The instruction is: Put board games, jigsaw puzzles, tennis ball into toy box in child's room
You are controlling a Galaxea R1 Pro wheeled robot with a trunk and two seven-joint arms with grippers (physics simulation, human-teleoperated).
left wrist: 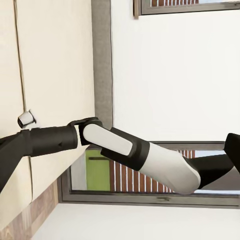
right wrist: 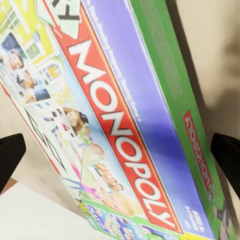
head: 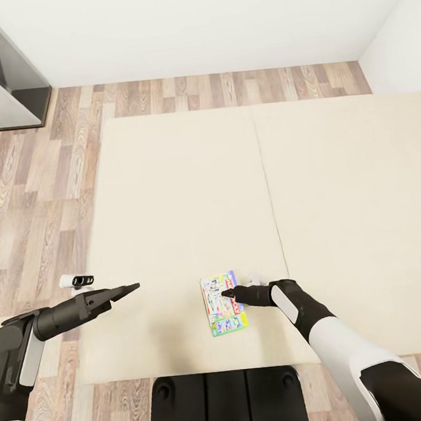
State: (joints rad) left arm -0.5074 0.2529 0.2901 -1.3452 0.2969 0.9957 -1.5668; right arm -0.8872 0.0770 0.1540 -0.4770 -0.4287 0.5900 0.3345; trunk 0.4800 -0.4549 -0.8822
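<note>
Right claw (head: 229, 292): over the Monopoly box (head: 224, 304), fingers spread wide. In the right wrist view one dark fingertip (right wrist: 10, 156) sits off each long side of the box, neither clearly touching it.
Monopoly box: flat on the bed (head: 171, 195), directly under the right claw's tips, near the mattress's front edge, just beside the seam between its two sections. Red "MONOPOLY" band and green side (right wrist: 170, 90) fill the space between the fingers.
Left claw (head: 125, 289): well apart from the box, hanging above the bed's edge near the wood floor (head: 36, 187); fingers spread wide.
Small white object (head: 75, 282): the camera mounted on the left wrist.
</note>
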